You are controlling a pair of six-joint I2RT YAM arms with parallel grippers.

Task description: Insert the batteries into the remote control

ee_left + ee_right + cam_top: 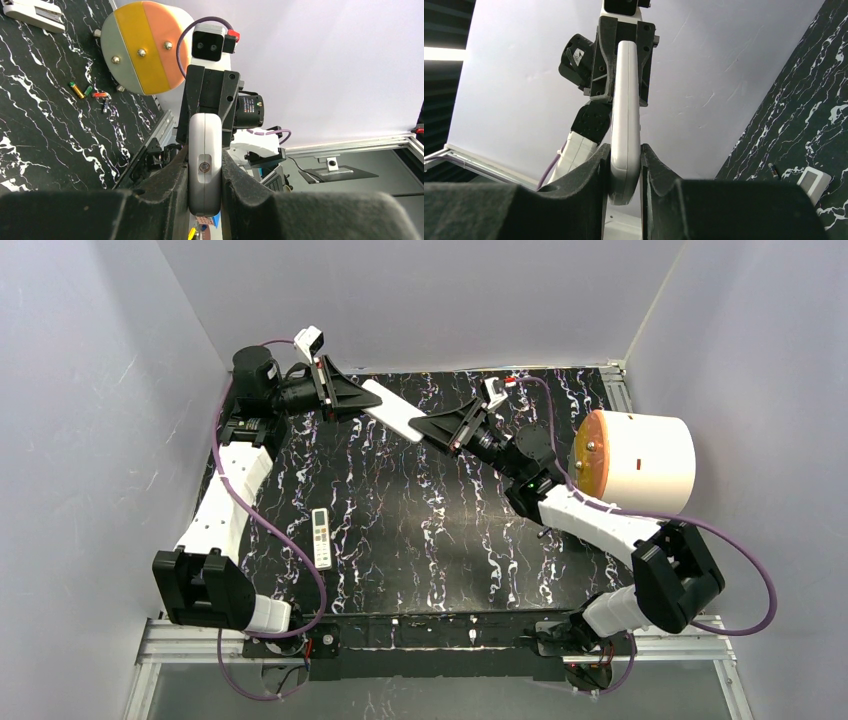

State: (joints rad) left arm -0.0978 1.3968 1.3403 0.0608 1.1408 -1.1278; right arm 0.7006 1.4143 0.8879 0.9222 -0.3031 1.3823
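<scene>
The white remote (393, 409) is off the table (420, 540), held in the air in the upper middle of the top view, slanting from upper left to lower right between the 2 arms. The left gripper (350, 398) is clamped on its upper-left end; in the left wrist view the 2 fingers (165, 175) press against both broad faces of the remote, whose narrow edge faces the camera with a small screw in view. The right gripper (440, 428) takes the lower-right end; in the right wrist view its 2 fingers (594, 170) sit tight against the remote's broad faces, so it is closed on the remote too.

The batteries (77, 90) lie loose on the dark marbled table in the upper left of the left wrist view: 1 yellowish with a green tip, 1 red (99, 94) just beside it, with smaller pieces near them that are too small to tell. They rest near the foot of a round drum (640, 462) with a striped orange and yellow face, which lies on its side at the right of the top view. None of them touches the held remote.

A second remote (321, 537) lies flat on the table, buttons up, left of centre in the top view, well apart from both grippers
</scene>
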